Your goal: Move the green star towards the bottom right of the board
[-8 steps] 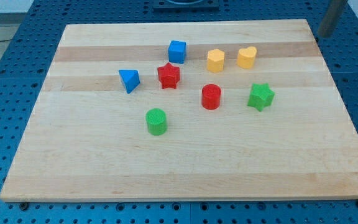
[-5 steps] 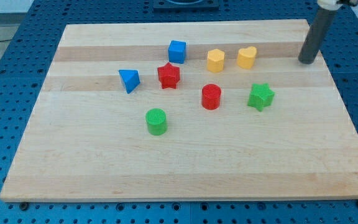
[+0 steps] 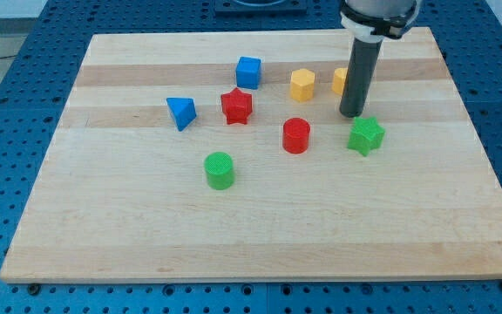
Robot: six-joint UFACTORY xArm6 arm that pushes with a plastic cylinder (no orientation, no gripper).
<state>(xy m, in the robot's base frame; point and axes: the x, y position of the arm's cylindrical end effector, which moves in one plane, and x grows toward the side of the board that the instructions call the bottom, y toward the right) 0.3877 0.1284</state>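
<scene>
A pale wooden board [image 3: 260, 235] lies on a blue perforated table [image 3: 7, 105]. There is no pincer on this arm: it ends in a dark rod that grasps nothing. My tip [image 3: 350, 114] rests on the board just above the green star [image 3: 366, 136], close to it; contact cannot be confirmed. The star sits right of centre, nearer the board's right edge, well short of the bottom right corner. The rod partly covers the yellow block [image 3: 339, 81] behind it. Left of the star stands the red cylinder [image 3: 296, 135].
</scene>
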